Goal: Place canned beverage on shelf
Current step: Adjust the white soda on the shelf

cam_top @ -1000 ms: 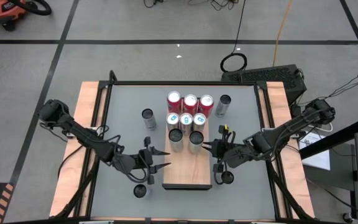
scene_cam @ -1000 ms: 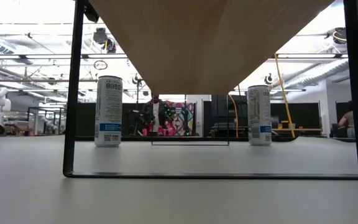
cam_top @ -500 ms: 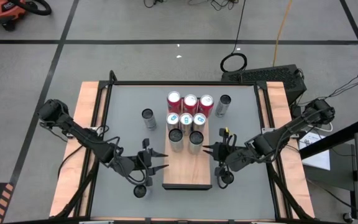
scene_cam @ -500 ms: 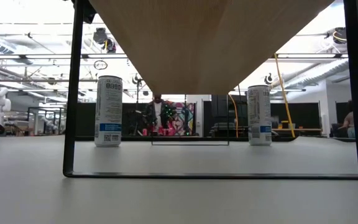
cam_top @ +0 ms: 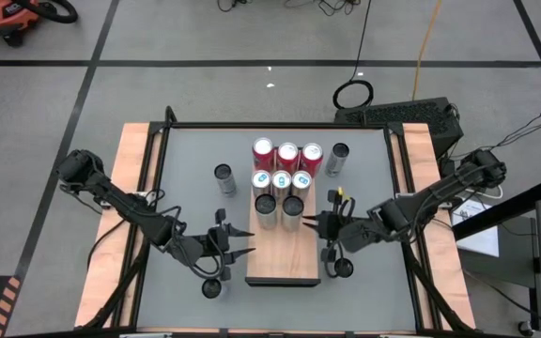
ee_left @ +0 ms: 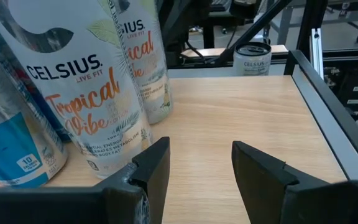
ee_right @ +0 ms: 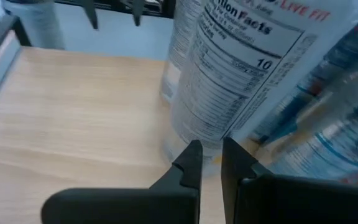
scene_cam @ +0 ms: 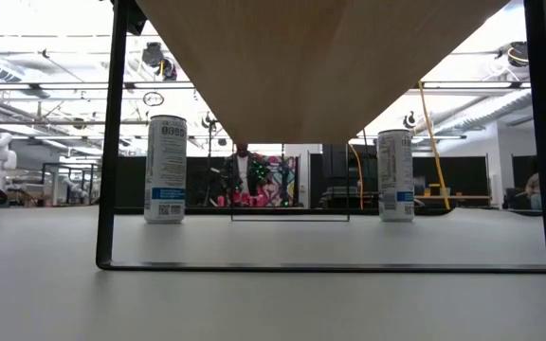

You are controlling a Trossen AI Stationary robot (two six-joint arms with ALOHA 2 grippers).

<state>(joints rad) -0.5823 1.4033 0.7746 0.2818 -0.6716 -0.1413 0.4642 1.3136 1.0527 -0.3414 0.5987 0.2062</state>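
Wrist views alone show left gripper (ee_left: 194, 165) parted, right gripper (ee_right: 210, 162) closed, both empty

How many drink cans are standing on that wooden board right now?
8, counted from above, on the shelf: three red-topped cans along the far end, three blue-topped cans in front of them, then two silver cans nearest the bare half. None looks hidden.

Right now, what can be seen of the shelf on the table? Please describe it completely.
The shelf is a long rectangular board with a light-brown wood-grain top and a dark rim, apparently raised on a thin dark frame above the grey tabletop. Eight upright cans fill its far half: three red-topped at the back, three blue-and-white, then two silver in front. Its near half is bare. The left gripper is at its left edge with fingers apart; the right gripper, shut, reaches in from its right edge toward a silver can.
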